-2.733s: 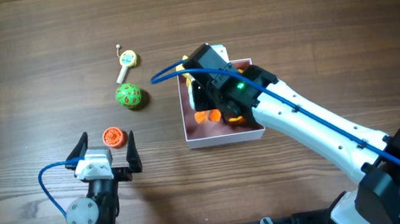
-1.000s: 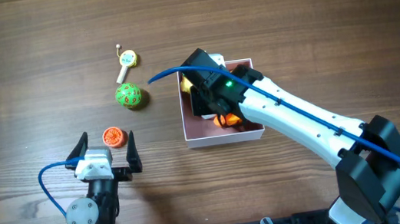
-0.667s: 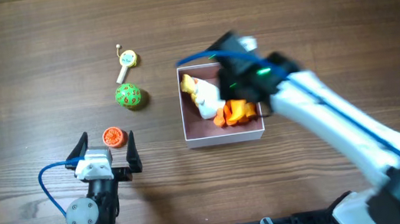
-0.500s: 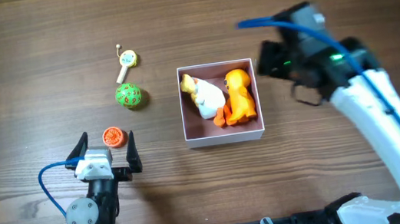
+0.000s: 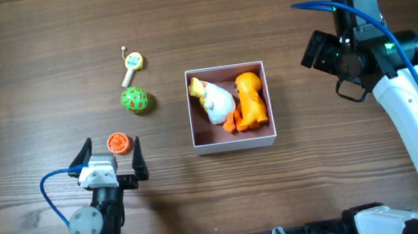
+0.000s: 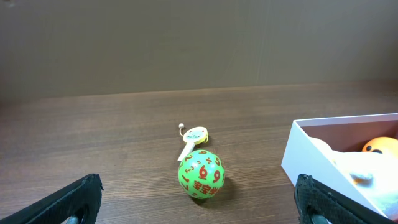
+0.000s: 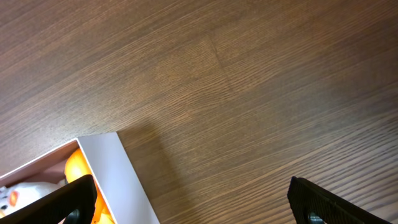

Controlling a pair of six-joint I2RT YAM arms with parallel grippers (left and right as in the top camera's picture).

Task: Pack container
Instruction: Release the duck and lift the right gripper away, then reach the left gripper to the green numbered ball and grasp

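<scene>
The container (image 5: pixel 234 141), a small white-walled box with a pink inside, sits mid-table. In it lie a white duck toy (image 5: pixel 215 101) and an orange toy (image 5: pixel 250 100), side by side. My right gripper (image 5: pixel 331 70) hangs open and empty to the right of the box, apart from it. In the right wrist view my right gripper (image 7: pixel 193 202) spans bare wood, with the container's wall (image 7: pixel 124 174) at the left. My left gripper (image 5: pixel 109 157) rests open near the front left; its wrist view shows the left gripper (image 6: pixel 199 206) empty, with the container (image 6: pixel 311 158) ahead on the right.
Left of the box lie a green ball with red numbers (image 5: pixel 135 100), a small orange disc (image 5: pixel 118 142) beside my left fingers, and a pale keychain toy (image 5: pixel 132 65). The ball (image 6: pixel 200 175) stands straight ahead of the left gripper. The table is dark wood.
My right gripper opened over the box, left the white duck beside the orange toy, then swung out to the right. The left arm stayed still.
</scene>
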